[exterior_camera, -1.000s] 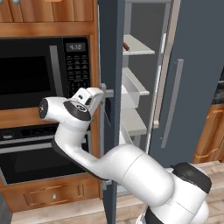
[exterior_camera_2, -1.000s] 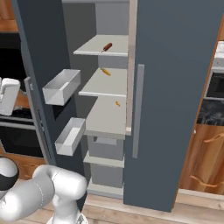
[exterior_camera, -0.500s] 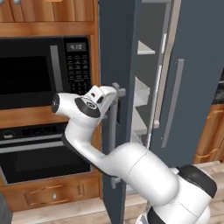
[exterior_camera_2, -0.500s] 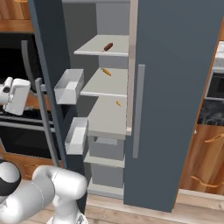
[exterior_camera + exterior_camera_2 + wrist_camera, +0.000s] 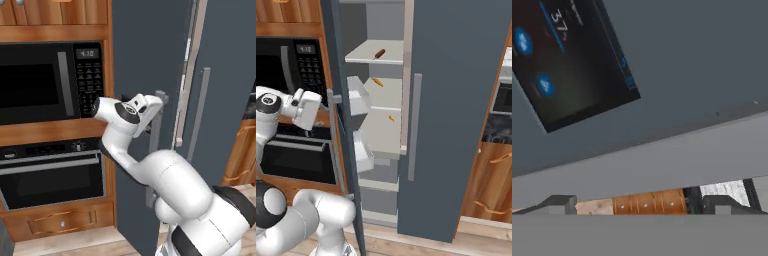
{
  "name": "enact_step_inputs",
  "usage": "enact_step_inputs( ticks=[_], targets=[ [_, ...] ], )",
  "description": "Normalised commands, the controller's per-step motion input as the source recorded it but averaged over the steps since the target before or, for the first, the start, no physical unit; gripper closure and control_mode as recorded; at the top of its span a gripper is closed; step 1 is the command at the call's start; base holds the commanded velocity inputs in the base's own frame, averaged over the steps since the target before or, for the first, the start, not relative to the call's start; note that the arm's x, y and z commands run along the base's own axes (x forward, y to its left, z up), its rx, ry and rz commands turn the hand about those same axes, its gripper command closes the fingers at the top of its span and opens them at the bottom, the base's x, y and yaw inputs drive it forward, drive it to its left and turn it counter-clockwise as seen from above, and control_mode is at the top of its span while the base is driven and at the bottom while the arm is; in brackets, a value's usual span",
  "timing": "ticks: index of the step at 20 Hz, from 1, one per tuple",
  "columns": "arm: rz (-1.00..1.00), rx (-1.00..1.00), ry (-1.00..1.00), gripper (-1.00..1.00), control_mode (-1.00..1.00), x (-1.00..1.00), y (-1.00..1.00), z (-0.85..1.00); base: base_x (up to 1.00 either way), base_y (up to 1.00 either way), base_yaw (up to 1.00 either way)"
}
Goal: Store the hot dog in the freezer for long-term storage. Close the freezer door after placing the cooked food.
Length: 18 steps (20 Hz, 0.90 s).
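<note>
Closing step. My pincer [image 5: 326,107] sits against the outer face of the tall slate blue-grey freezer door [image 5: 145,75], right at its long vertical grey bar handle [image 5: 156,145]. In the hand view the bar [image 5: 662,165] runs across just above my two small dark fingertips [image 5: 557,204], with the door's small black control panel [image 5: 567,55] beyond it. The tips stand well apart, both on the same side of the bar, and nothing sits between them. Whether they actually press on the bar, I cannot tell.

The thin dark reddish-brown hot dog [image 5: 379,53] lies on the top pale grey shelf [image 5: 363,57] of the freezer [image 5: 381,125], apart from the small bright orange bits [image 5: 377,82] on the shelves below. So placement looks done; only the door is left.

Door is partly open, roughly halfway by my guess. The right base view shows its edge and the grey bins [image 5: 358,95] on its inside face turned towards the shelves. The hand is on the outside, at handle height, away from the hinge, which suits a push: good leverage and a flat surface to bear on.

Risk: the hand slipping off the bar as the door swings, or a bin catching on a shelf edge. The plain twin door [image 5: 456,115] is shut. The black built-in microwave [image 5: 50,82] is to the left, out of the way.
</note>
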Motion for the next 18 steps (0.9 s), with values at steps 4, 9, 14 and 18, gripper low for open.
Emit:
enact_step_inputs(
  ticks=[4,9,14,18],
  targets=[
    [-0.11,0.13,0.0,-1.0,-1.0,0.76,-0.81,0.0,0.0,0.0,0.0],
    [-0.03,0.22,-0.21,-1.0,-1.0,0.84,-0.39,0.21,0.0,0.0,0.0],
    [0.0,0.22,-0.33,-1.0,-1.0,0.67,-0.31,0.13,0.0,0.0,0.0],
    [0.11,0.16,-0.45,-1.0,-1.0,0.3,-0.12,0.0,0.0,0.0,0.0]
  ],
)
